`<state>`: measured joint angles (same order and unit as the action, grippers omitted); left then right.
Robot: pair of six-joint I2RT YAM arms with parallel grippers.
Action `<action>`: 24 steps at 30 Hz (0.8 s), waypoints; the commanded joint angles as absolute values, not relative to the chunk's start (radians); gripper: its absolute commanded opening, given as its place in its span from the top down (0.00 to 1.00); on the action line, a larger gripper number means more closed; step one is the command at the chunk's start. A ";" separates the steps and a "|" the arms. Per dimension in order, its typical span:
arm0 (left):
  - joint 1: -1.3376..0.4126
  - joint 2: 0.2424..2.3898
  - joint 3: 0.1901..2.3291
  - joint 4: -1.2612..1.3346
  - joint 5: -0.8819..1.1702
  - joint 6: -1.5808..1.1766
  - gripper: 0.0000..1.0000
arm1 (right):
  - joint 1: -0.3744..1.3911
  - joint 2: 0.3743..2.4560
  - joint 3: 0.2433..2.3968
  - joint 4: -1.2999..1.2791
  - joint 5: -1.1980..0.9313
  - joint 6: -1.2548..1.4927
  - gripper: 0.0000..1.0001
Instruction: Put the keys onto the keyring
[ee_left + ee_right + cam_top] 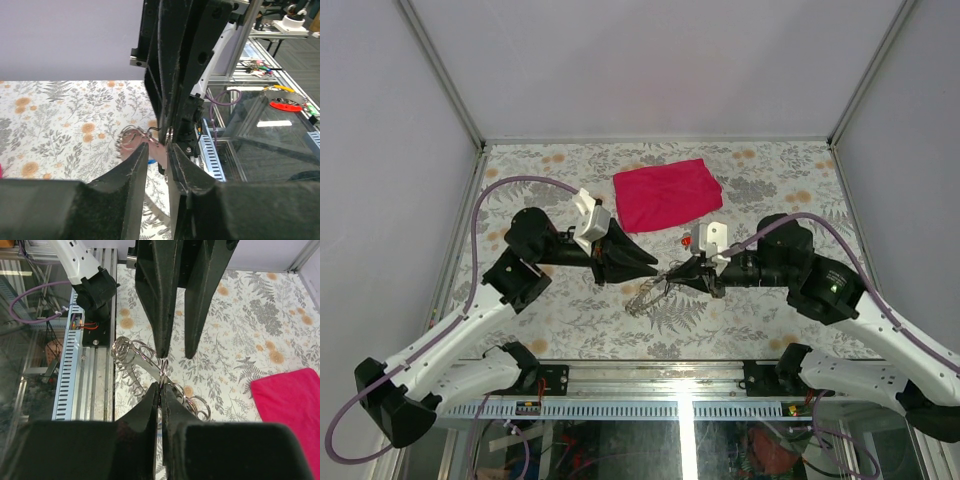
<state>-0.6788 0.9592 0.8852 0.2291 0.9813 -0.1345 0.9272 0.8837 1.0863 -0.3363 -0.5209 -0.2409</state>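
My right gripper (672, 277) (160, 385) is shut on the keyring (161, 368), a thin silver ring seen edge-on that sticks out past its fingertips. The ring also shows in the left wrist view (170, 136). A shiny bunch of keys and wire loops (134, 356) (645, 297) hangs or lies just under the ring, over the floral table; whether it touches the table I cannot tell. My left gripper (655, 266) (157, 150) faces the right one tip to tip. Its jaws stand apart, just short of the ring, with a flat shiny piece (159, 156) showing in the gap.
A red cloth (667, 193) (287, 400) lies flat behind the grippers. The aluminium rail (650, 385) (85, 385) runs along the table's near edge. Grey walls close in the left, back and right sides.
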 commanded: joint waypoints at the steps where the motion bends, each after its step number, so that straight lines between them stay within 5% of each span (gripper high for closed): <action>1: -0.677 0.937 0.912 0.197 0.900 -0.077 0.76 | 0.928 0.930 1.220 -0.501 -0.503 -0.268 1.00; 24: -0.677 0.881 0.838 0.051 0.760 0.051 0.71 | 0.929 1.435 1.796 -1.172 -0.379 -0.106 1.00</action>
<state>-0.6788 0.8940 0.8501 0.0746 0.7898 0.0010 0.9276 1.3872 1.6985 -1.0679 -0.4225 -0.1764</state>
